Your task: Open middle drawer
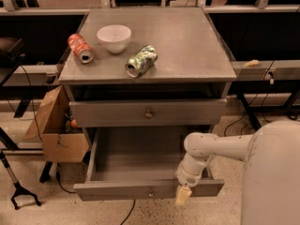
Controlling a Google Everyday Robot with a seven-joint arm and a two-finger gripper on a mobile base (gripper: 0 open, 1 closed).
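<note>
The middle drawer (pixel 117 190) is pulled far out below the upper drawer (pixel 108 112), and its inside looks bare. Its small round knob (pixel 150 191) sits at the centre of the flat grey front. My gripper (pixel 183 196) hangs at the right part of that front, right of the knob, with its tan tip just over the front's lower edge. My white arm (pixel 220 146) reaches in from the lower right. The lowest drawer is hidden under the open one.
On the cabinet top (pixel 187 46) stand a white bowl (pixel 114 37), a red can (pixel 80 48) on its side and a green can (pixel 141 60) on its side. A cardboard box (pixel 58 130) sits on the floor at the cabinet's left. Cables lie on the floor.
</note>
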